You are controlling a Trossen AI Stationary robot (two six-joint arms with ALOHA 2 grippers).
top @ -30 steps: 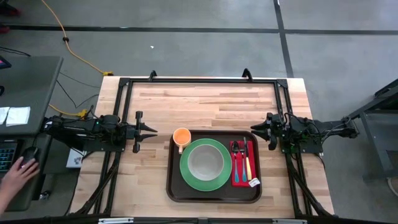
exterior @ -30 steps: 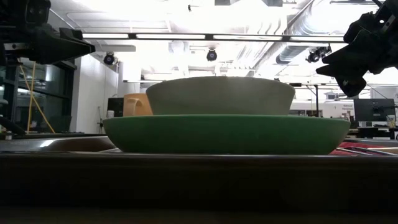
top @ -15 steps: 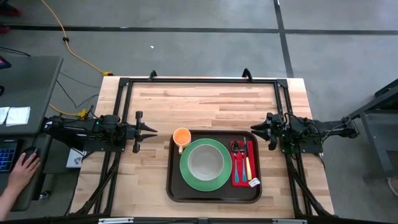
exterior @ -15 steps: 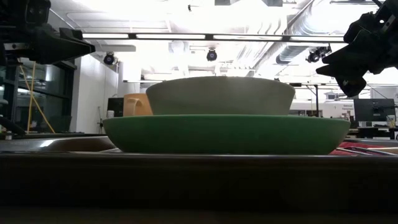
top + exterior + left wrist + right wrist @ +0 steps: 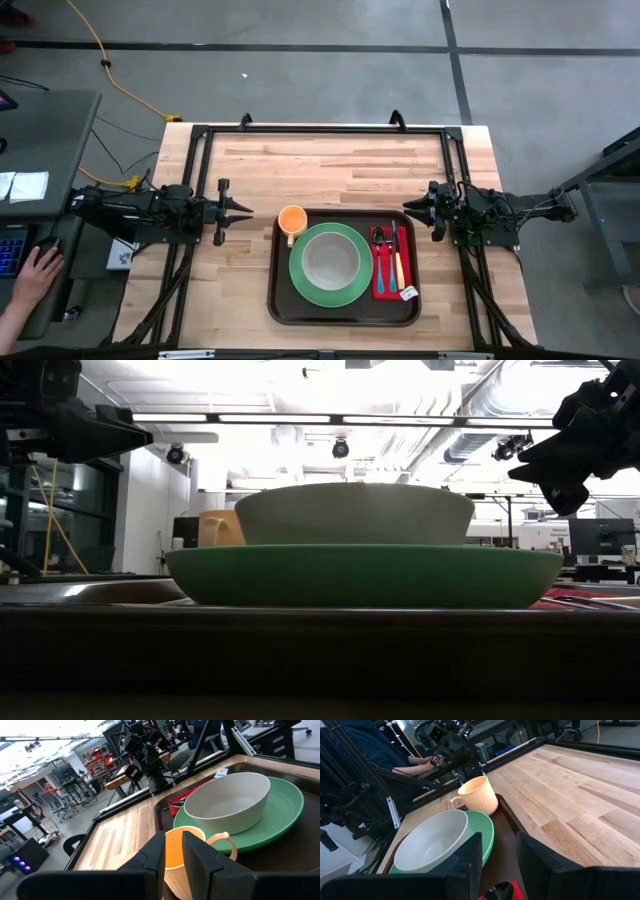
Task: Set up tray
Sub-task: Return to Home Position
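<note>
The dark brown tray (image 5: 276,300) lies on the wooden table near its front edge. On the tray rests a green plate (image 5: 300,280), and a pale bowl (image 5: 331,260) stands on the plate. An orange cup (image 5: 291,219) stands upright in the tray's far left corner. A red napkin (image 5: 404,250) with cutlery (image 5: 388,262) lies along the tray's right side. My left gripper (image 5: 248,211) hovers left of the cup, level, narrowly open (image 5: 173,840). My right gripper (image 5: 410,207) hovers at the tray's far right corner, open (image 5: 499,842). Neither holds anything.
A black frame (image 5: 320,130) runs along the table's far, left and right sides. Bare wood (image 5: 330,170) lies beyond the tray. A person's hand (image 5: 35,272) rests on a desk left of the table. A small white tag (image 5: 408,293) lies at the napkin's near end.
</note>
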